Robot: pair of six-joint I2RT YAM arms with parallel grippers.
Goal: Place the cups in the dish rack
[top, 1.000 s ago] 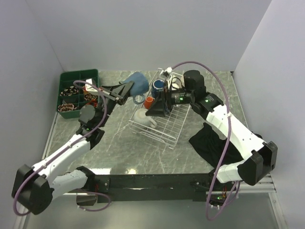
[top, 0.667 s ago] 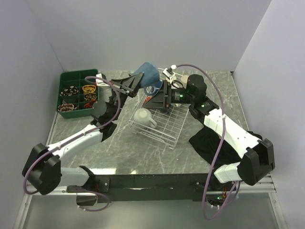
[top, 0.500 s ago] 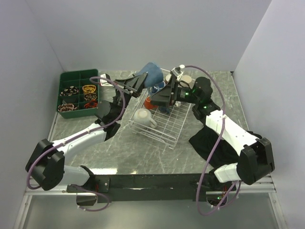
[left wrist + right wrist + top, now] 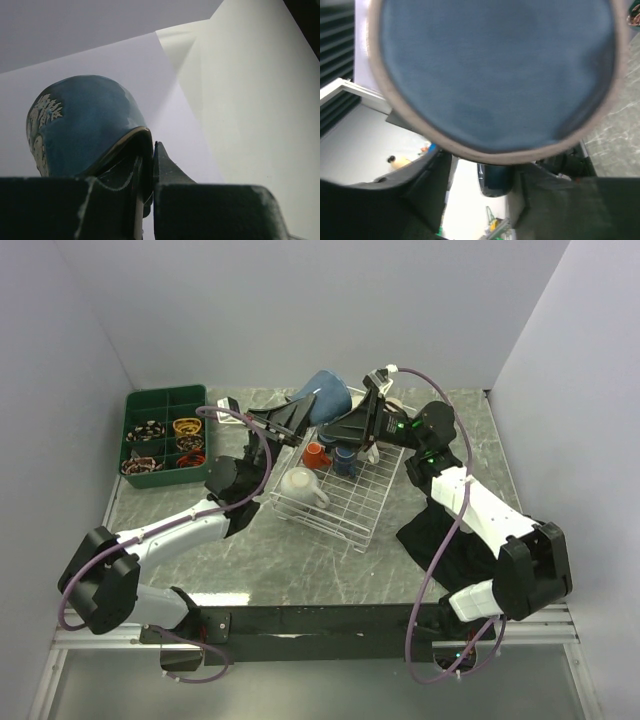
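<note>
Clamping the blue mug [image 4: 85, 125] by its rim, our left tool [image 4: 152, 147] held it above the far end of the dish rack [image 4: 345, 510]. Our right tool [image 4: 353, 426] sat at its base, grip impossible to tell. We judged this a handover: the right had to clamp before the left released.
</note>
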